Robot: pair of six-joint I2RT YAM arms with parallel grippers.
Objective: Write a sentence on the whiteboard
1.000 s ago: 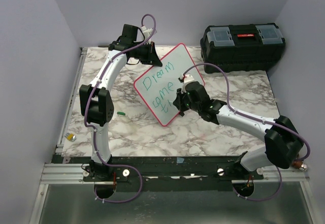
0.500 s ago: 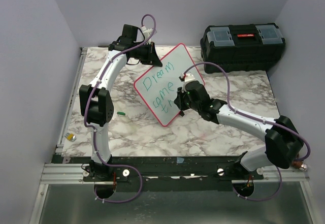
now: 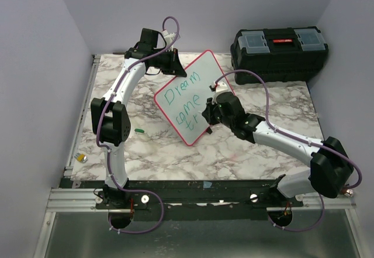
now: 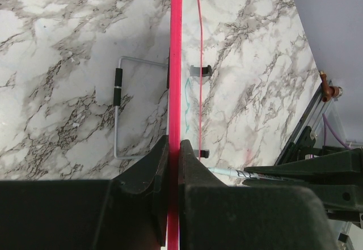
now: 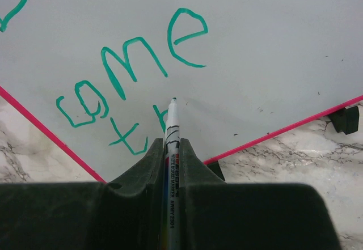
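Right gripper (image 5: 170,145), clamping the marker (image 5: 172,117), has edged along the whiteboard (image 3: 198,74); left gripper (image 4: 173,148) pinches its rim. Hard pressing could slip the board.

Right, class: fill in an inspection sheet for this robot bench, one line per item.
Surface: marble-patterned tabletop.
Job's things: white pink-rimmed whiteboard, tilted; green handwritten sentence unfinished, "Dream come" plus a started third line.
Clutter: small green cap left of board; small yellowish object at left edge.
Grippers: left gripper shut on board's rim; right gripper shut on white marker pen, tip at the writing.
Cables: purple cables loop along both arms.
Surroundings: black plastic toolbox far right; lilac walls.
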